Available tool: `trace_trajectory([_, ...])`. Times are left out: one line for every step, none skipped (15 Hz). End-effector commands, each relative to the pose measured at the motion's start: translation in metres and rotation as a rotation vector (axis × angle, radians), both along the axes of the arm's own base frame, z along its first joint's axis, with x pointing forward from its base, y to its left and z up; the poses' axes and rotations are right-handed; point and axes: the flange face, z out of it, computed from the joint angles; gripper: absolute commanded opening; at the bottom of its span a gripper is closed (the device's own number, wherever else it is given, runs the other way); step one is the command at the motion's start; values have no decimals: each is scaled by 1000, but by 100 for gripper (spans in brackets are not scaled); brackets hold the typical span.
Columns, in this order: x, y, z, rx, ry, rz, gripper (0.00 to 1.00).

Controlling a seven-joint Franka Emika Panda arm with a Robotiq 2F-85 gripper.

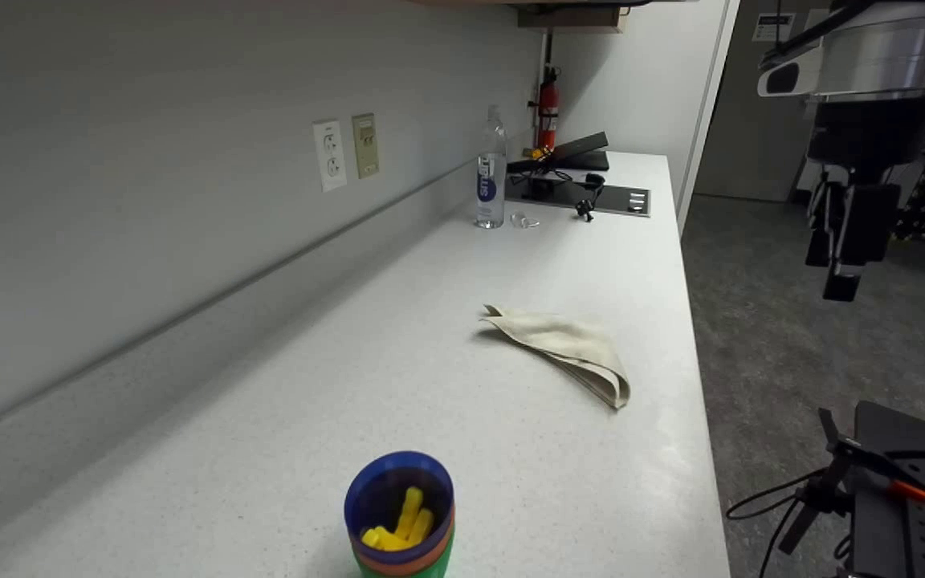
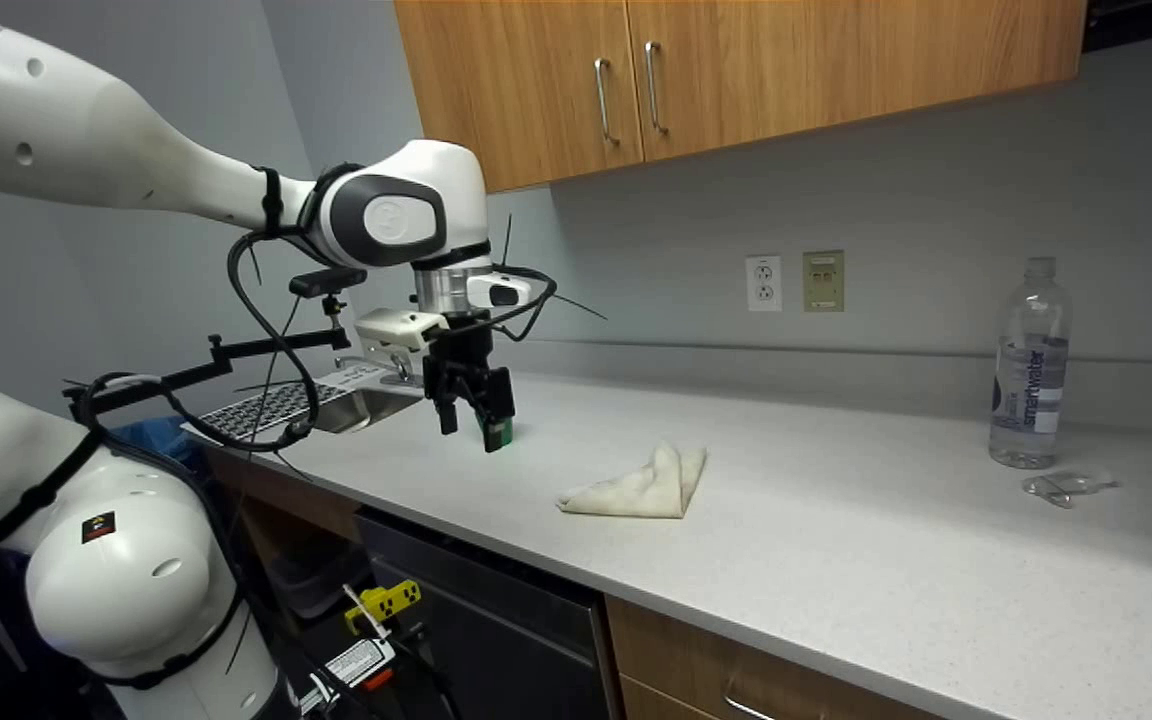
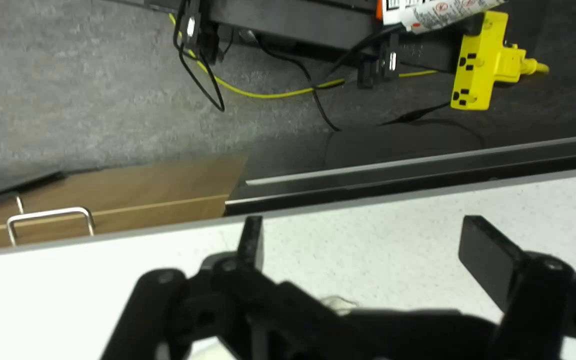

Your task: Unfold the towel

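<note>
While the claw point(image 3: 363, 237) gapes wide and empty, the towel point(image 1: 571, 341) slants lengthwise across the counter point(image 1: 398, 361) toward its front edge.

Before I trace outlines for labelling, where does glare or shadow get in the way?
Wrist view: counter washed out to white at lower left. In an exterior view: small shadow by the left end of the towel, broader one along the foot of the wall.
</note>
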Motion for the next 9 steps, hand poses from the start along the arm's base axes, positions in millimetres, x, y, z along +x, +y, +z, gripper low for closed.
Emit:
trace_trajectory([4,35,20,51,-155,94,100])
trace_trajectory([7,44,24,58,-197,98,100])
trace_trajectory([6,33,16,21,-131,70,100])
trace_trajectory([7,38,17,21,-141,76,100])
trace_trajectory([7,38,15,20,-136,76,100])
trace_trajectory([7,37,14,20,-133,74,100])
trace_trajectory([7,36,14,21,-132,71,100])
trace_trajectory([7,35,14,21,-132,70,100])
trace_trajectory([6,31,9,10,-123,63,100])
